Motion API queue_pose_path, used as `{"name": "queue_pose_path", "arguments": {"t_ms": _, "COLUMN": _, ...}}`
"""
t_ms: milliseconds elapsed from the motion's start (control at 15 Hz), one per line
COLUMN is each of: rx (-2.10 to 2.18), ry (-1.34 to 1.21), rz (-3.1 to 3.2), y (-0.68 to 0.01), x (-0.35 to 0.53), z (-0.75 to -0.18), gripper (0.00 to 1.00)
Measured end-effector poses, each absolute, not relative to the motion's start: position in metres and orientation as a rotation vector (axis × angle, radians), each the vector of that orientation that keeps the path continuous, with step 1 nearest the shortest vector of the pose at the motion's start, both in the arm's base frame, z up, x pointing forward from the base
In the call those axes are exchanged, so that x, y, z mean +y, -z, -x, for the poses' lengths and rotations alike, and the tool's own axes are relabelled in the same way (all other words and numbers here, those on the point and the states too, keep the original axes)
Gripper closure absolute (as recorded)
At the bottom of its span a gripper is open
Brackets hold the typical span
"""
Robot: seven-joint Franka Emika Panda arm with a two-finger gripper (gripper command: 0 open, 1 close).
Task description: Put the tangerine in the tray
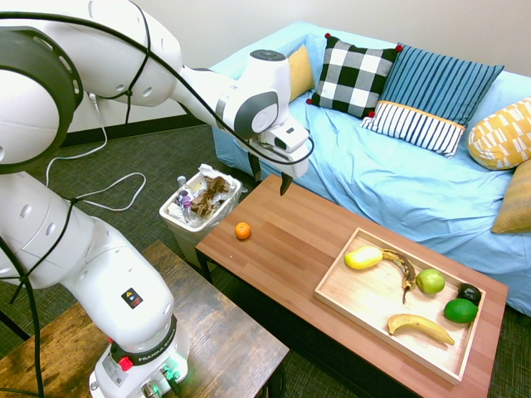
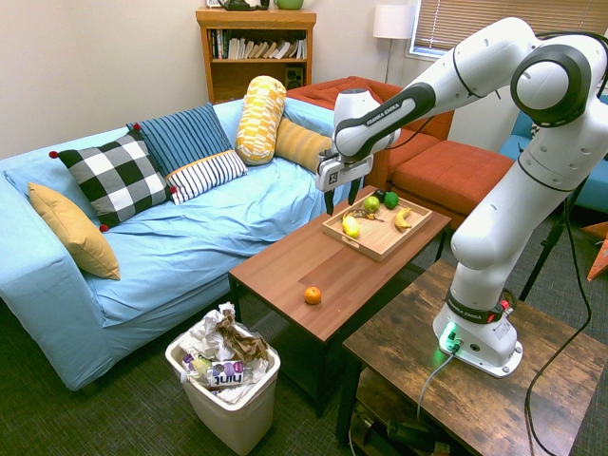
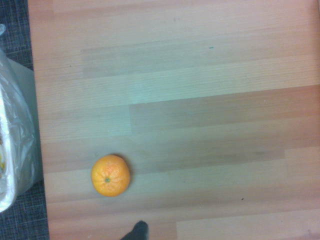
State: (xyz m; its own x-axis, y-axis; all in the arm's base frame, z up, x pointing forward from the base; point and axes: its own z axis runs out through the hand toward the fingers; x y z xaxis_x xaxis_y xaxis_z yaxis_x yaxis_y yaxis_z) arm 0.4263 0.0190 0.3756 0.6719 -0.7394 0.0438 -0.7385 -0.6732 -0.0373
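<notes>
Tangerine [image 1: 242, 230] sits at the coffee table's [image 1: 274, 212] left end, near the wastebasket [image 1: 202, 207], ungrasped; right of it, the gripper [image 1: 270, 178] hangs with fingers spread, holding nothing. Farther right lies the tray [image 1: 328, 292] with other fruit. Grasping, carrying and placing all remain.

The white arm [image 2: 489, 171] rises from its base, bends at a rounded elbow, and reaches out sloping down over the coffee table. Its wrist [image 2: 353, 138] turns down, so the gripper [image 1: 270, 184] hangs over the coffee table, pointing downward. The two dark fingers [image 2: 330, 201] stand spread apart, holding nothing.
</notes>
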Motion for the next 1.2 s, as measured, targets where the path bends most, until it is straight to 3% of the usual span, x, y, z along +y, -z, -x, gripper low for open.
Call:
{"name": "queue_pose_path", "arguments": {"t_ms": 267, "rx": 1.248, "ry": 0.053, "rz": 2.864, "y": -0.360, "x": 0.020, "z": -0.430, "gripper": 0.00}}
{"name": "queue_pose_path", "arguments": {"t_ms": 1200, "rx": 1.182, "ry": -0.156, "rz": 2.919, "y": -0.201, "x": 0.097, "z": -0.440, "gripper": 0.00}}
